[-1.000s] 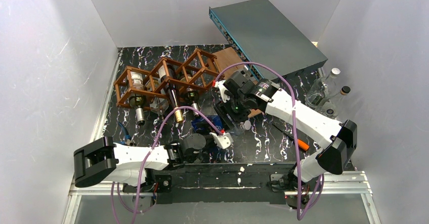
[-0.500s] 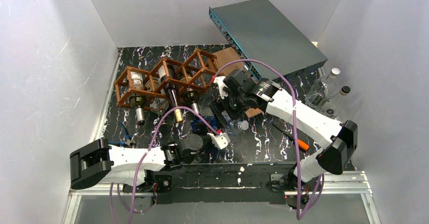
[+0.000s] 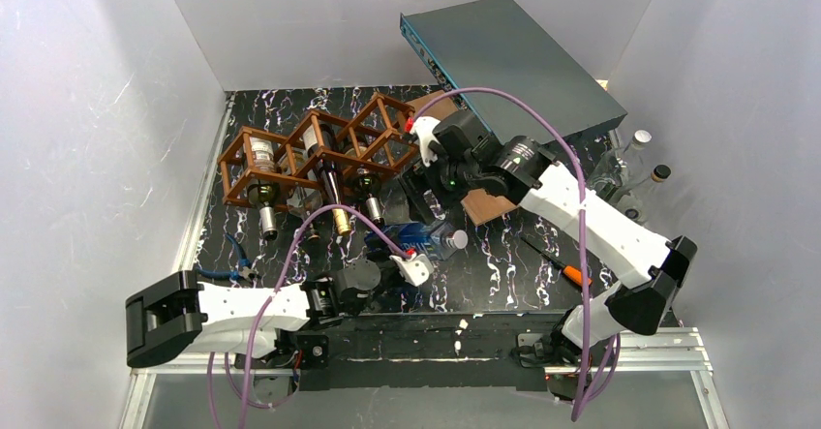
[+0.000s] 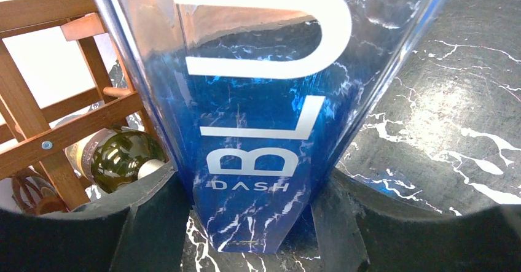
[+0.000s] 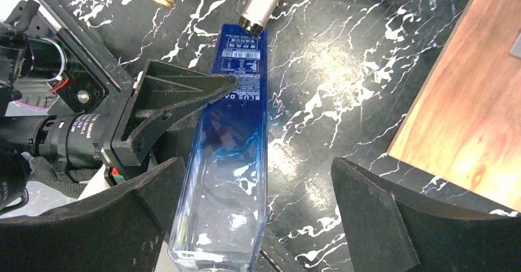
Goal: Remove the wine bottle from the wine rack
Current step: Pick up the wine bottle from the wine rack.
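We see the wine rack (image 3: 315, 153) at left; just right of it the blue wine bottle (image 5: 236, 131) lies flat, off the rack, cap (image 3: 455, 240) pointing right, clamped by our left gripper (image 4: 246, 192). Our right gripper (image 5: 258, 174) hovers above it, jaws wide apart.

There is one wine rack (image 3: 290, 144) with three dark bottles (image 3: 259, 194) in it, one blue bottle (image 3: 407, 235) near its front, and to its right one wooden board (image 3: 484, 203), one grey box (image 3: 523, 61) and two clear bottles (image 3: 629, 158)
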Controlling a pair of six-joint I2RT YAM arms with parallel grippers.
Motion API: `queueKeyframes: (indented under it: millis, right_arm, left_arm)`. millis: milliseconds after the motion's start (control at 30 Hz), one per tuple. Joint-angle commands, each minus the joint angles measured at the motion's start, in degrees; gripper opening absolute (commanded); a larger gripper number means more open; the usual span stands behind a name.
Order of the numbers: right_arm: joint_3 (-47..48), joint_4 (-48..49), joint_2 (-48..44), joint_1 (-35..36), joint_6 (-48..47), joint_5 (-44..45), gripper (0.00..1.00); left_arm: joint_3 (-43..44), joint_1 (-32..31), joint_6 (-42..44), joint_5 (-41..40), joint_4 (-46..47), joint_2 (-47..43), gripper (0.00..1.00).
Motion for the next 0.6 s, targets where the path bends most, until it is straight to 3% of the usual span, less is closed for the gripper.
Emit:
queueKeyframes:
  millis: [0,200,300,467,567]
  right_arm:
    - [4.56,-0.50,-1.81,-0.18,-2.82,2.65,0.98]
    - [10.91,-2.24,-1.73,-0.18,-6.66,2.96,0.98]
    - [13.24,-1.66,-1.48,-0.22,-14.44,1.44,0.98]
    - [18.05,-6.44,1.14,-1.99,-32.35,-13.87,0.98]
    - [22.35,-10.46,2.77,-3.37,-39.07,-18.29,0.98]
  left_arm:
    - [-0.62,-0.25,-5.26,1.29,1.27,-2.03,0.00]
    - [-0.71,-0.21,-6.45,1.20,0.87,-2.70,0.00]
    - [-1.04,-0.27,-7.29,1.17,0.65,-3.45,0.00]
    - [-2.13,-0.26,-9.75,0.52,0.02,-5.48,0.00]
    - [-2.85,-0.26,-11.22,0.75,-0.54,-6.82,0.00]
